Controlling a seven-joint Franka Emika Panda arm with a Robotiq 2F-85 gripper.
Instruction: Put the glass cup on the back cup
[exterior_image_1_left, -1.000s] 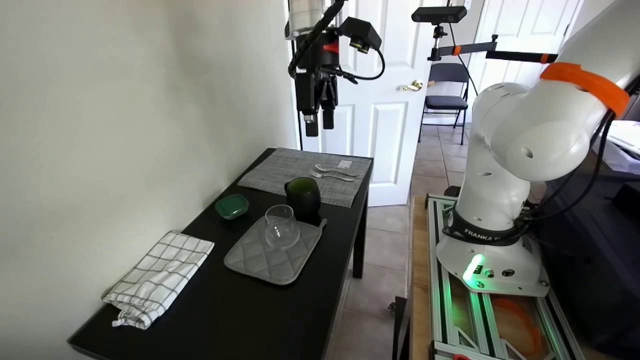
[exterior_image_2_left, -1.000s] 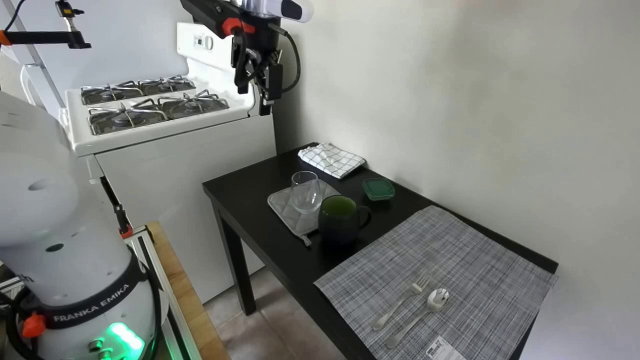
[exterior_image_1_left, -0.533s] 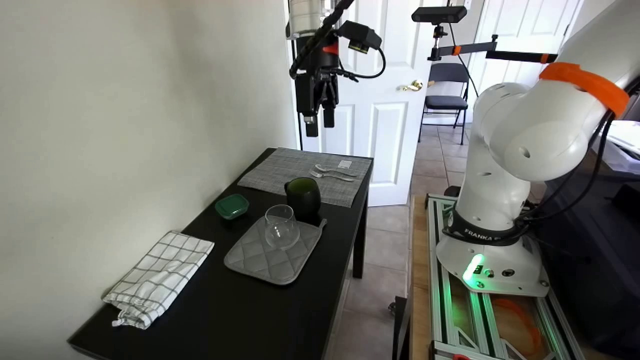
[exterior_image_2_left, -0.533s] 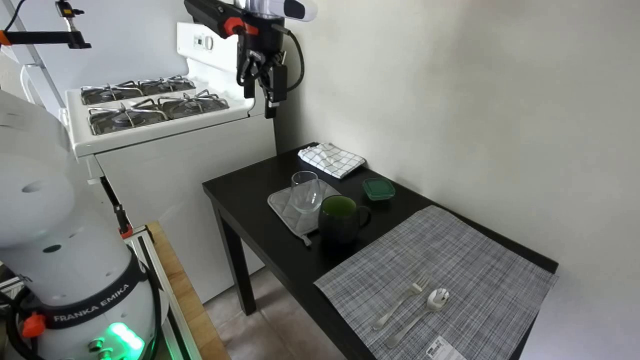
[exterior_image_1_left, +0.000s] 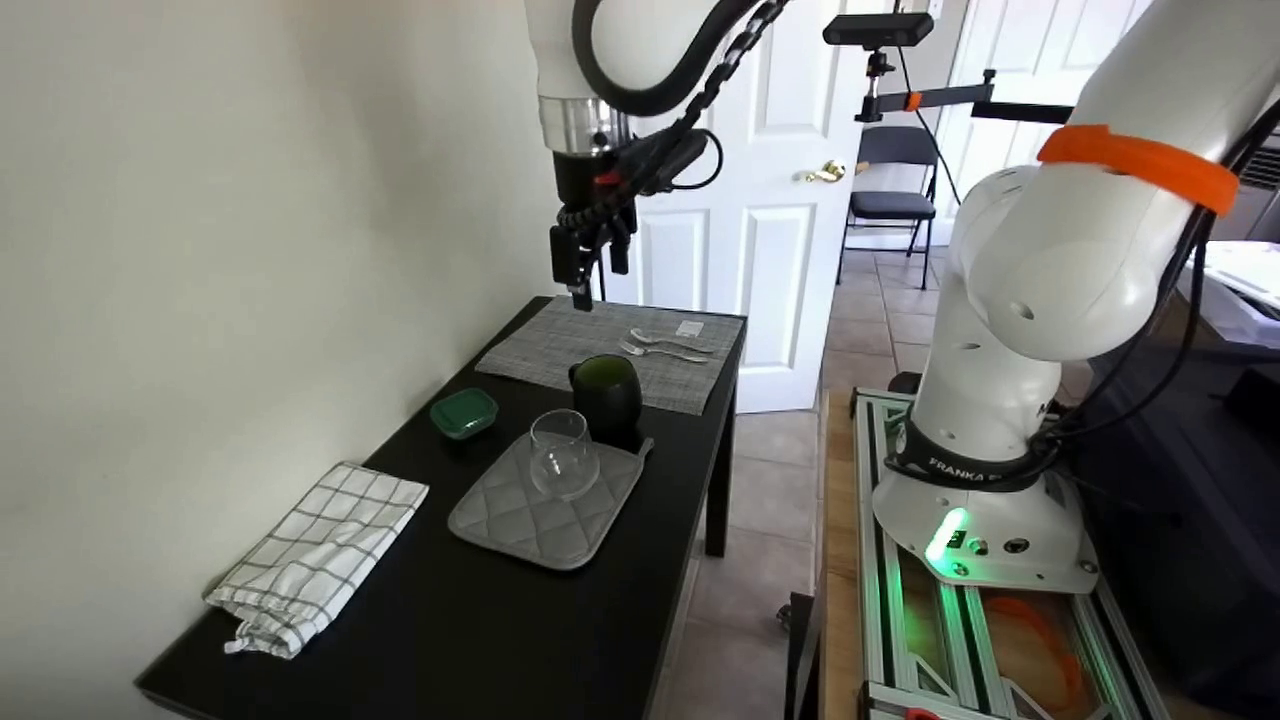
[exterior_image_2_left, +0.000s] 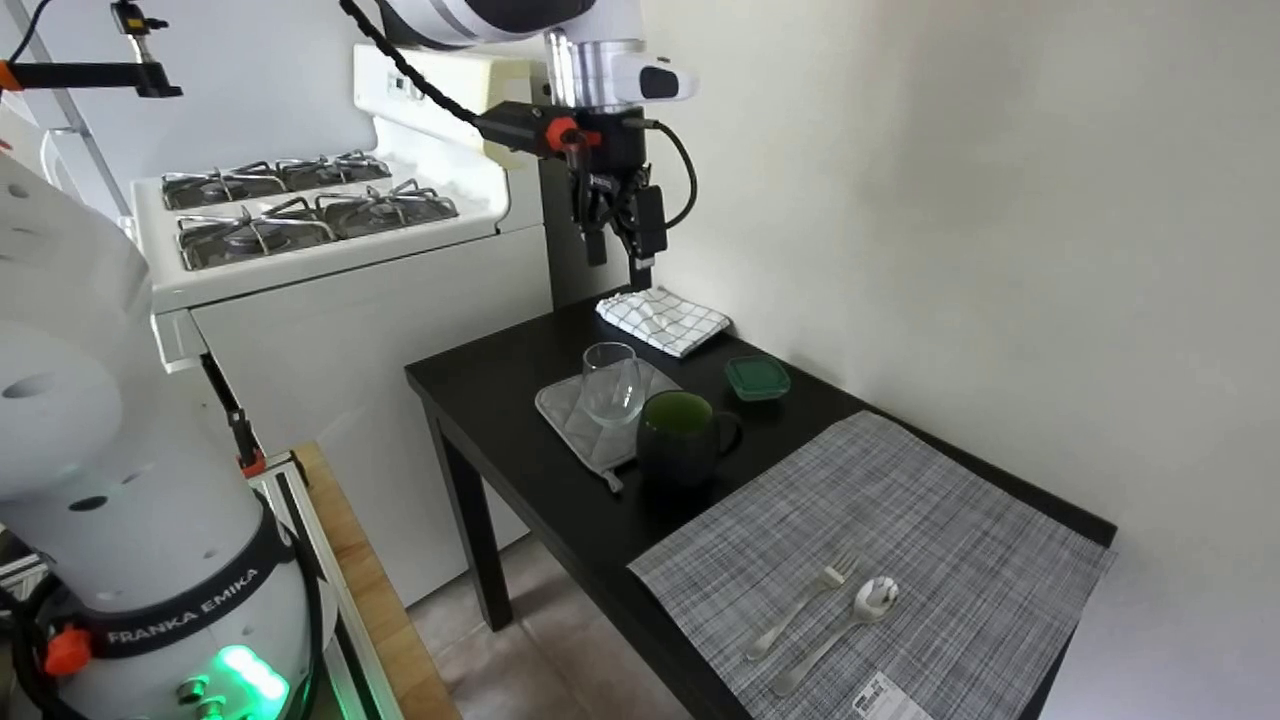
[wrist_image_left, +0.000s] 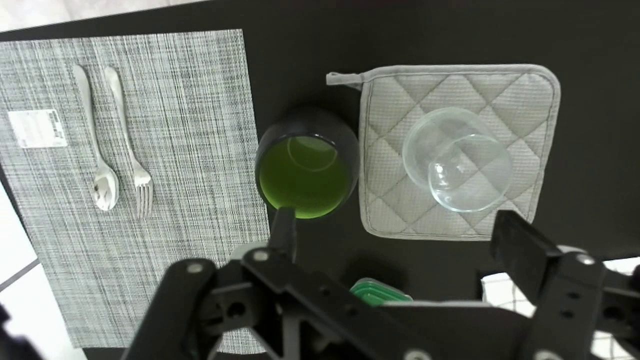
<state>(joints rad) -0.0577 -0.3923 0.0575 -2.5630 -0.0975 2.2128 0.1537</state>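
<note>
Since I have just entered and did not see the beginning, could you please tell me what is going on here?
The robot gripper hangs open above the black table, holding nothing. The glass cup stands upright on a grey pot holder; the dark cup stands between that and the placemat. The job is putting the glass cup on the dark cup. This is not yet done; grasping the glass cup probably comes next.

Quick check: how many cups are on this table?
2. The clear glass cup sits on the gray quilted pad; the dark cup stands between that pad and the gray placemat. All three views show both; I see no sign of a hidden one.
</note>
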